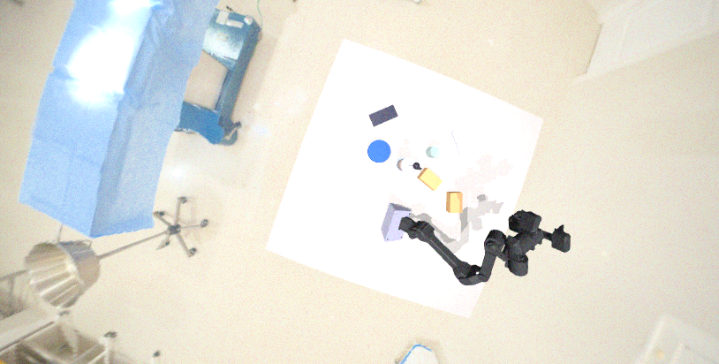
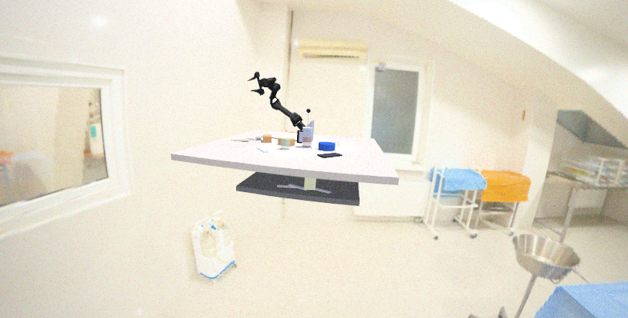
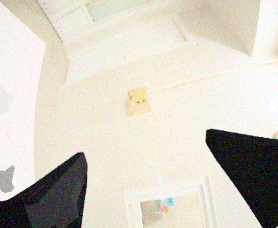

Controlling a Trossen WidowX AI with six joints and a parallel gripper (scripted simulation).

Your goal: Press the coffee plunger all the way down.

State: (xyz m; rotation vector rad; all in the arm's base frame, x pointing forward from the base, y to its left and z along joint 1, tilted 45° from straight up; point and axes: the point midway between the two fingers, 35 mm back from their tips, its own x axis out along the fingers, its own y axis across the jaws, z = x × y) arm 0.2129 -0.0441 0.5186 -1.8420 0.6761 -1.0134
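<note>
White table (image 1: 321, 221), and near its centre in the top view stands the coffee press (image 1: 403, 164), a small pale cylinder whose contents cannot be made out. Its black plunger knob (image 1: 416, 164) shows beside it at 3 o'clock; in the exterior view the knob (image 2: 308, 109) sits high on its thin rod above the press (image 2: 306, 140). At 9 o'clock from the press lies a blue disc (image 1: 379, 151), at 2 o'clock a pale teal cup (image 1: 432, 151), interior unreadable. Two orange blocks (image 1: 429, 178) trail off toward 5 o'clock. The gripper (image 1: 404, 222) is well apart from the press at 4 o'clock, raised high in the air. In the wrist view its fingers spread wide, nothing between them, only wall and ceiling beyond.
</note>
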